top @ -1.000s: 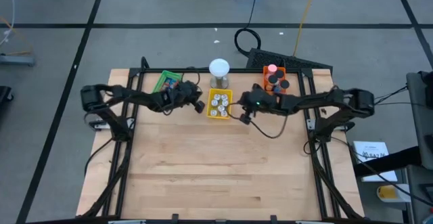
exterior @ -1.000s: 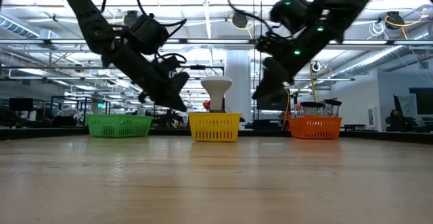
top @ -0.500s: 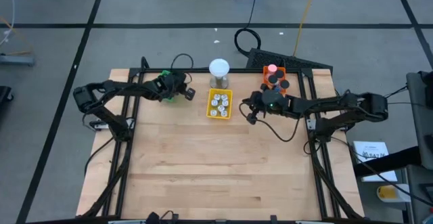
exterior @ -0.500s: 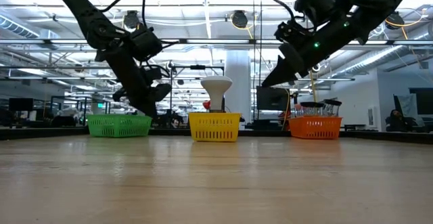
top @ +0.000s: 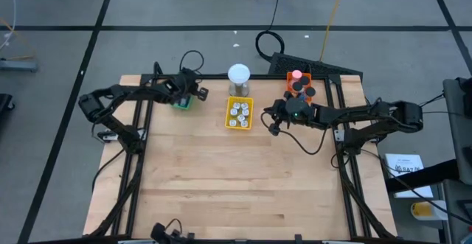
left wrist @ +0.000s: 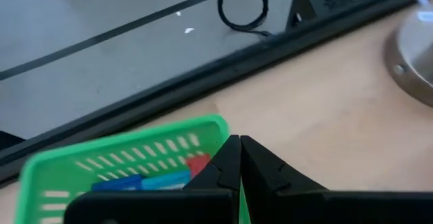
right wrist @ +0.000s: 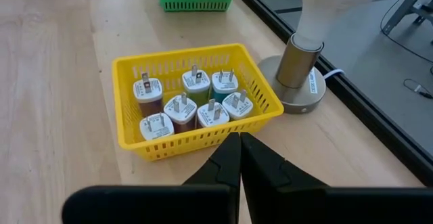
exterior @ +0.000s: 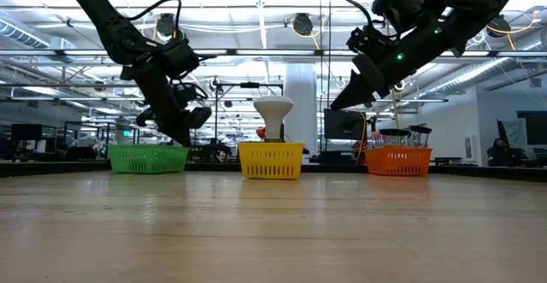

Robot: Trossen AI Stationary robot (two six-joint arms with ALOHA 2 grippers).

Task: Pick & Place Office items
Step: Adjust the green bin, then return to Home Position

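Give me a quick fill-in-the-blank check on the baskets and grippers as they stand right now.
1. The left gripper hangs over the ____ basket.
2. The white plug adapters sit in the ____ basket.
3. The right gripper's jaws are ____.
4. The black rolls lie in the ____ basket.

Missing words: green; yellow; shut; orange

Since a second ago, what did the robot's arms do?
The left gripper drew back from beside the yellow plastic basket to above the green plastic basket. The right gripper barely moved. Both stayed shut, empty. Green basket shifted a little, other baskets unmoved.
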